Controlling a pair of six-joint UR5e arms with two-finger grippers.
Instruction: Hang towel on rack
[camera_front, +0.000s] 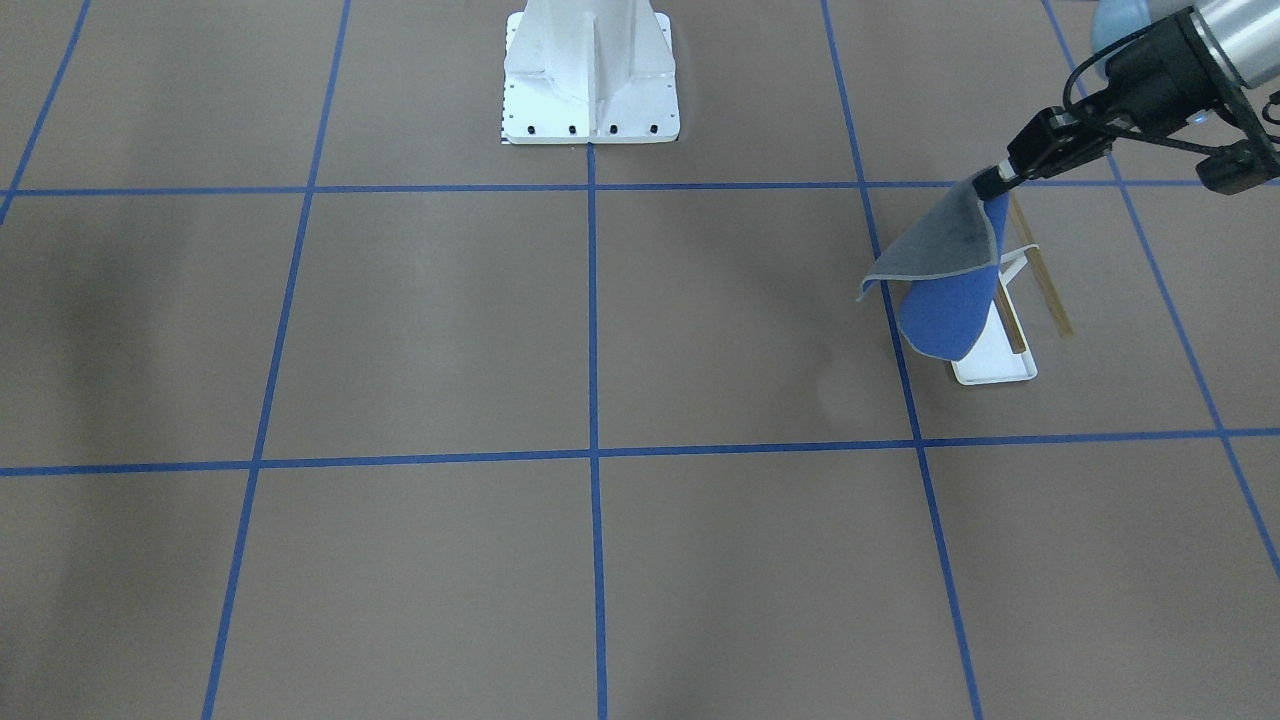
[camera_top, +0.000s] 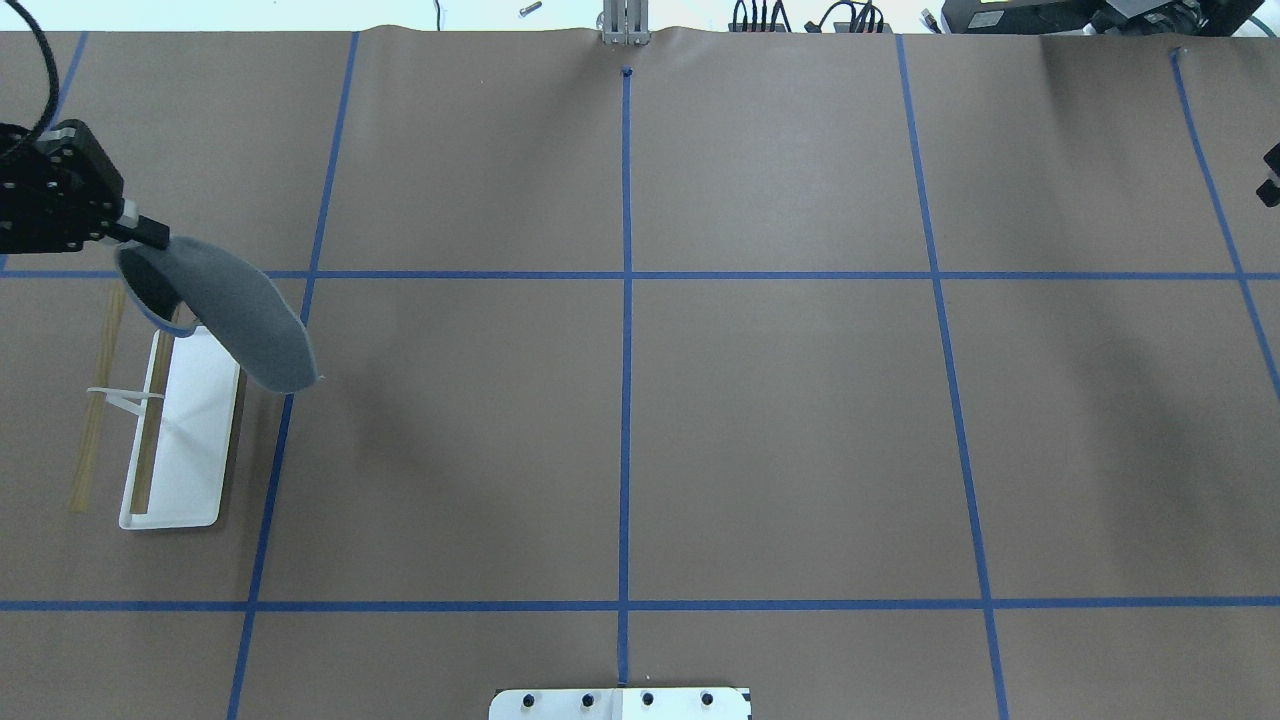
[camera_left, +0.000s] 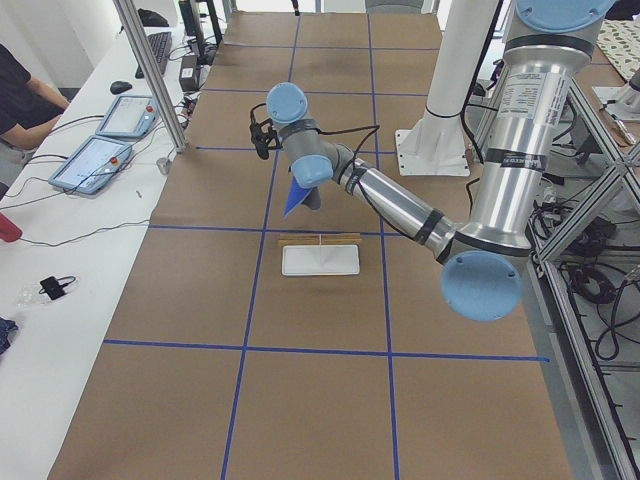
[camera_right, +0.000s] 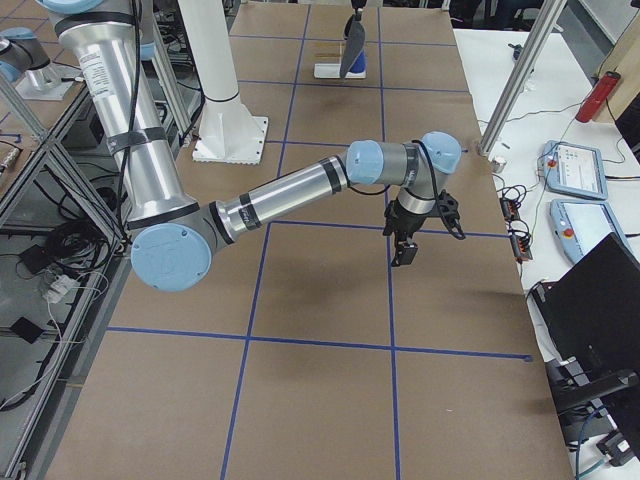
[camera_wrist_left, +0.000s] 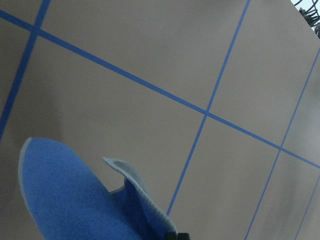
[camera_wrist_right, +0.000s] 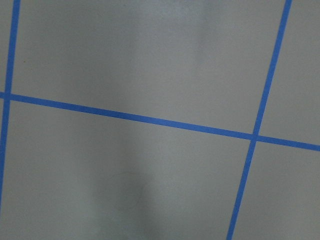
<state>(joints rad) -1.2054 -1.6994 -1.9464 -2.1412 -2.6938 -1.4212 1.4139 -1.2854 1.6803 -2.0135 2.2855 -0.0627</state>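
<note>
Here the towel (camera_front: 940, 275) hangs curled, grey outside, blue inside.

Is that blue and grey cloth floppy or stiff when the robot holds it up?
Probably floppy: the towel droops and curls from one corner pinched in the left gripper. Likely light, since that small pinch holds it. It might sway when moved.

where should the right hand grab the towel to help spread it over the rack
Grip the loose grey corner of the towel, farthest from where the left hand pinches it. Come in from the table's middle: the corner juts out that way in free air, and the rack sits on the other side.
</note>
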